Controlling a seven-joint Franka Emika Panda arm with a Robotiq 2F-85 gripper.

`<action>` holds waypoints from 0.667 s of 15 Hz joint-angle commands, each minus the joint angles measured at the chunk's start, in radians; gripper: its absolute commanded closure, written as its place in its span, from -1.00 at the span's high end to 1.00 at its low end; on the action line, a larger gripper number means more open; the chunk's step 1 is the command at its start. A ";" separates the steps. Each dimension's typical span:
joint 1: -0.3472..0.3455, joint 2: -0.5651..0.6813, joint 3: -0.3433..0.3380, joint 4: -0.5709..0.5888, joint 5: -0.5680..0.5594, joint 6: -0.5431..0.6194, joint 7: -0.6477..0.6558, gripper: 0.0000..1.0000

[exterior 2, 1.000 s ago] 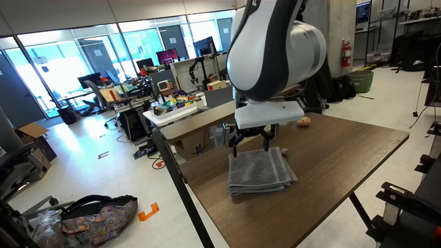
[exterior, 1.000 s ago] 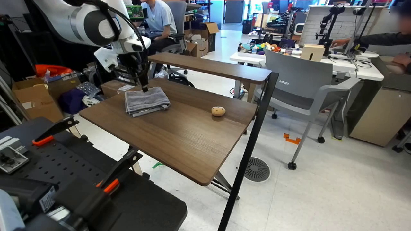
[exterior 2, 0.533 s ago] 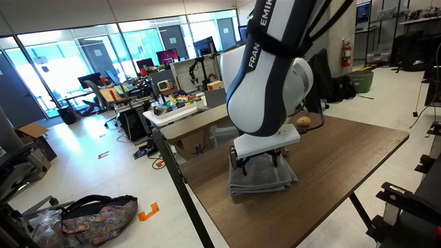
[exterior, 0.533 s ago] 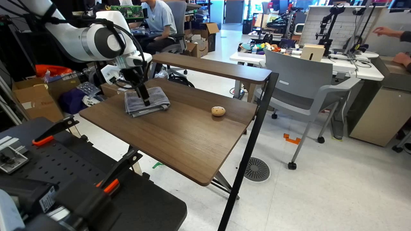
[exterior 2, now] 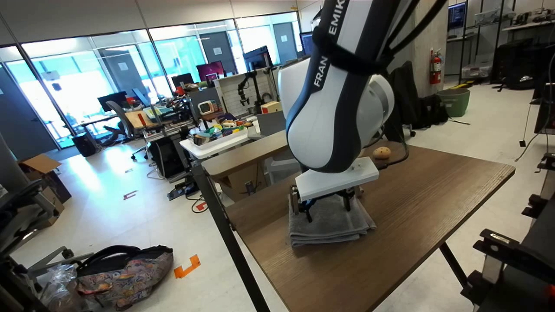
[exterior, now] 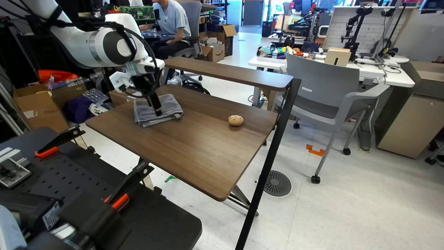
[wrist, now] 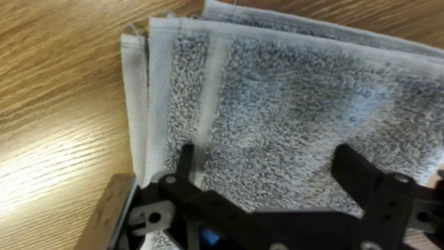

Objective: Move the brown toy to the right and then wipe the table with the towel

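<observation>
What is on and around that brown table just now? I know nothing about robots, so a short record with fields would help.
Table: brown wood-grain top, thin black legs
Towel: grey, folded in layers, lying on the table
Brown toy: small, rounded, spotted, on the table, apart from the towel
Tool: open, over the towel; whether it touches is hard to tell
Held: nothing
Raised shelf: along one edge of the table
Chair: grey, with armrests, near the table

Towel (wrist: 288, 104): rough, matt cloth. Table (wrist: 66, 114): wood-grained, glossy where lit. Claw (wrist: 264, 150): matt.
</observation>
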 commanded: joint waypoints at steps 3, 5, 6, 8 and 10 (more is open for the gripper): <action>-0.073 0.093 0.159 0.093 -0.023 -0.087 -0.137 1.00; -0.082 0.093 0.206 0.070 -0.020 -0.088 -0.211 1.00; -0.089 0.080 0.218 0.056 -0.021 -0.101 -0.252 1.00; -0.081 0.060 0.193 0.025 -0.035 -0.141 -0.273 1.00; -0.068 0.034 0.150 -0.011 -0.047 -0.186 -0.245 1.00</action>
